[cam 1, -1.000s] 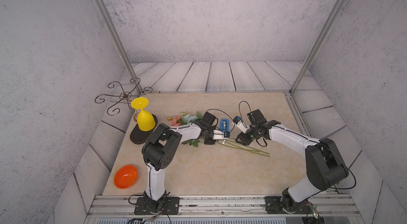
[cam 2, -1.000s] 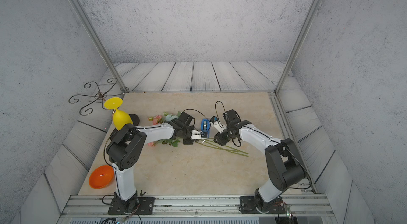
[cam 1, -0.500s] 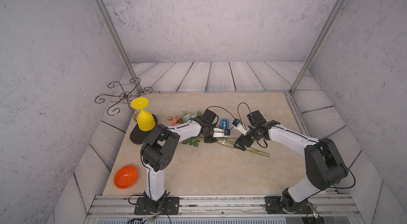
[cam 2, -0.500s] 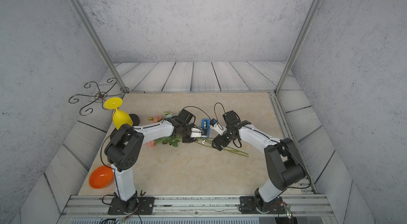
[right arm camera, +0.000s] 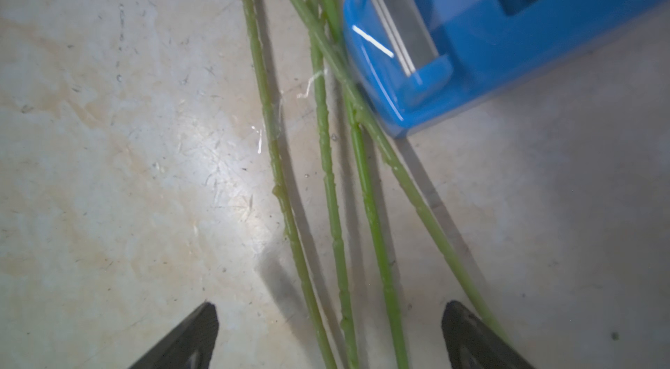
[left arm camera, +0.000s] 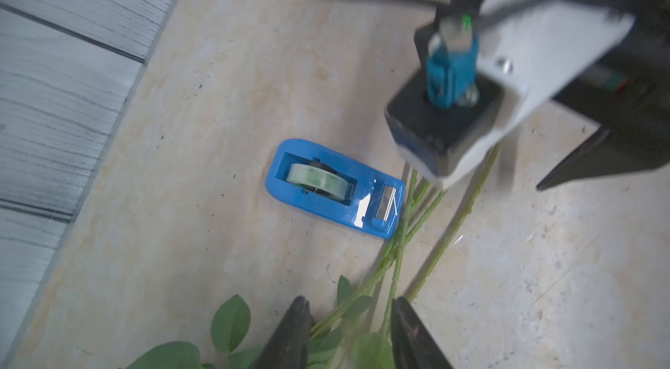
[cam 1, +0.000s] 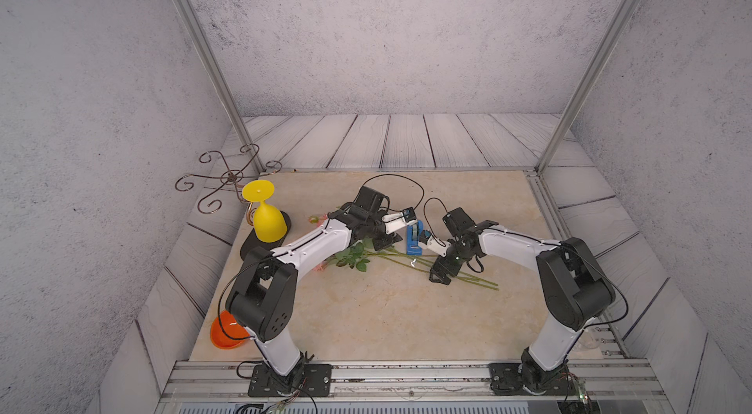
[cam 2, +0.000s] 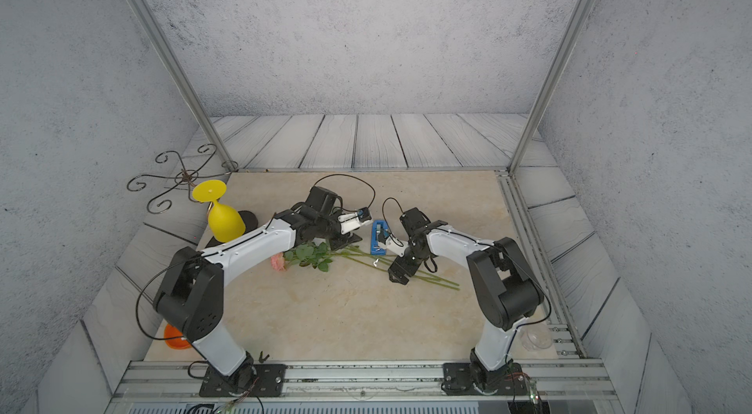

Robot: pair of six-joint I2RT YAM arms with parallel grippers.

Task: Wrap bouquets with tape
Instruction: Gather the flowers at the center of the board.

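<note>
The jaws of the right gripper [right arm camera: 330,312] stand wide apart and hold nothing. In the right wrist view four thin green stems [right arm camera: 328,175] run through the gap between the two black tips and lie flat on the table [right arm camera: 108,167].

The left gripper [left arm camera: 350,327] has a narrower gap. Stems and a few leaves lie below its tips, and the tips do not press on them.

There is one bouquet [cam 1: 358,257]. It lies on the table in both top views, crossing just in front of the tape dispenser [cam 1: 412,239]. Its leaves and pink bloom [cam 2: 278,261] are on the left-arm side of the dispenser, and its cut ends are on the right-arm side.

There is one dispenser [left arm camera: 333,189], blue, with one pale tape roll [left arm camera: 319,176] in it. Its cutter end [right arm camera: 402,33] is just beside the stems and seems to touch one of them.

Well apart from the dispenser, on the left-arm side, there is one yellow goblet [cam 1: 266,220] standing upside down, one curly metal stand [cam 1: 228,180] and one orange bowl [cam 1: 226,334].

There are two arms. The left arm [cam 1: 317,245] rises from its base and stretches toward the dispenser, with its gripper pointing down at the leafy part of the stems. The right arm [cam 1: 512,245] reaches toward the dispenser from the opposite side. Its wrist is bent down, so its gripper is over the bare stems.
</note>
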